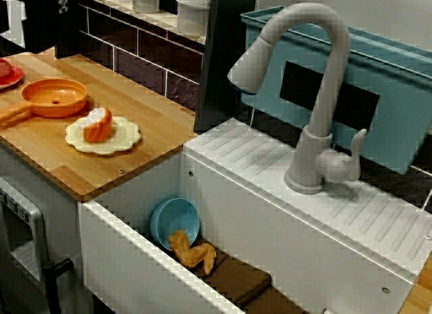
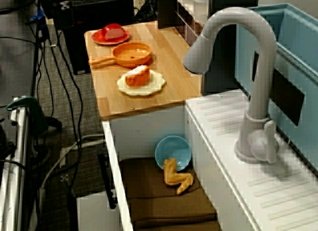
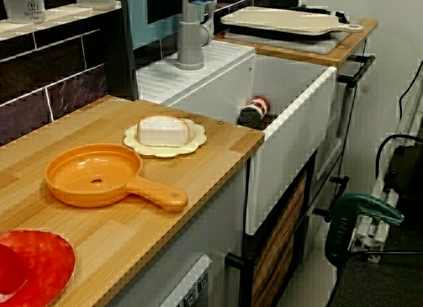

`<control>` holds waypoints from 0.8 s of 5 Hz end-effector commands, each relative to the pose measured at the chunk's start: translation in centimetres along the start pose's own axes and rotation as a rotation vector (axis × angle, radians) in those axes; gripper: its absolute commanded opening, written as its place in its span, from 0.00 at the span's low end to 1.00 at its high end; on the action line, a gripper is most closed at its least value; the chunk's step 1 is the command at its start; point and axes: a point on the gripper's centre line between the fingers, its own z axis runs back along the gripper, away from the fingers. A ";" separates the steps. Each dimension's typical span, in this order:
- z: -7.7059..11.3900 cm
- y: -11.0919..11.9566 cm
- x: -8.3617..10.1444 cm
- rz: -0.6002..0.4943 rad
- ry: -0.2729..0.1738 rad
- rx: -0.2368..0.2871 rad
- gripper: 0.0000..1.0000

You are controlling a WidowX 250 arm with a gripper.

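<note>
The gripper shows in two views, above the counter. On the wooden counter point(image 1: 148, 105) an orange pan point(image 1: 54, 96) lies beside a cream scalloped plate point(image 1: 129, 137) carrying an orange and white food piece point(image 1: 98, 125). A red plate point(image 2: 102, 38) with a red item on it sits at the counter's far end. Inside the white sink point(image 1: 128, 267) a blue bowl point(image 1: 174, 221) leans on its side against the wall. A yellow-brown toy chicken piece point(image 1: 191, 252) lies against the bowl on a brown cloth point(image 2: 159, 201). In the low view from the counter's end, a small can point(image 3: 254, 112) lies in the sink.
A grey faucet point(image 1: 324, 105) arches over the sink from the ribbed white ledge point(image 1: 378, 219). A teal bin point(image 1: 398, 91) stands behind it. A black post point(image 1: 226, 57) rises at the counter's back. A cream cutting board point(image 3: 291, 20) lies beyond the sink. Cables cover the floor point(image 2: 54, 82).
</note>
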 end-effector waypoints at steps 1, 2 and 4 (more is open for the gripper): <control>-1.2 2.2 4.4 0.000 -0.043 -0.002 1.00; -1.3 2.1 6.5 -0.117 -0.080 -0.019 1.00; -2.2 1.8 8.2 -0.180 -0.074 -0.023 1.00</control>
